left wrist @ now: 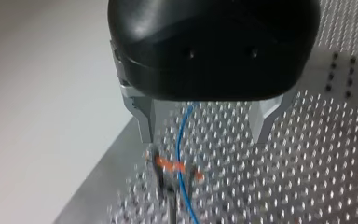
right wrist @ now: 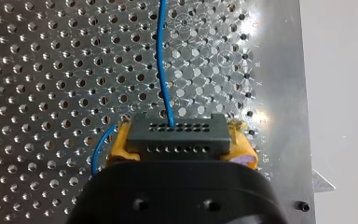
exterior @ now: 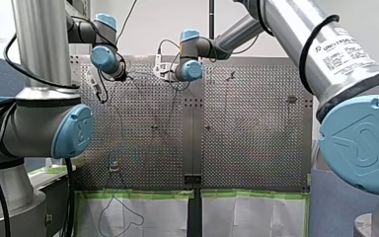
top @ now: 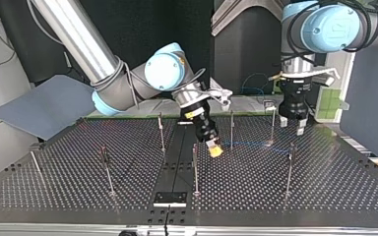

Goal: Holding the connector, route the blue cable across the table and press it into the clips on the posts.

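My right gripper (right wrist: 177, 140) is shut on the black connector (right wrist: 175, 133), its yellow pads (right wrist: 242, 142) on either side of it. The blue cable (right wrist: 164, 70) leaves the connector and runs away over the perforated table (right wrist: 51, 70). In the top view my right gripper (top: 215, 150) hangs tilted just above the table's middle. My left gripper (left wrist: 204, 137) stands open over the cable (left wrist: 182, 135), a metal finger (left wrist: 144, 123) on each side. Just ahead of it the cable lies in an orange clip (left wrist: 170, 164) on a post. In the top view my left gripper (top: 292, 126) is at the far right.
Several thin posts stand on the table, among them one (top: 195, 169) beside my right gripper and one (top: 289, 169) nearer the camera than my left. A grey board (top: 44, 105) leans at the top view's left. A black plate (top: 170, 198) lies at the near edge.
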